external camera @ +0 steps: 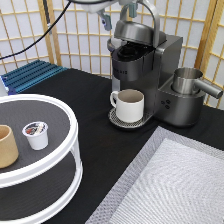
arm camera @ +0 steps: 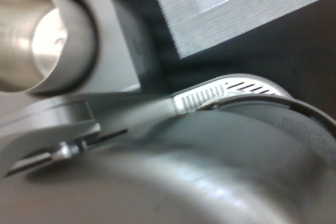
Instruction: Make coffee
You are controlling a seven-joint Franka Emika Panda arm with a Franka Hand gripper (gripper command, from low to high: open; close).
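Note:
The coffee pod, white with a dark foil top, stands on the upper tier of the round white rack, untouched. A cream mug sits on the drip tray of the grey coffee machine. The machine's lid is tilted up, and the dark pod chamber shows beneath it. My gripper is at the exterior view's top edge, open, with its fingers on either side of the lid's arched handle. The wrist view shows the lid's grey curve from close by.
A tan handleless cup stands on the rack beside the pod. A steel jug sits on the machine's right side, also in the wrist view as a steel jug. A grey mat covers the lower right. A blue rack lies at the left.

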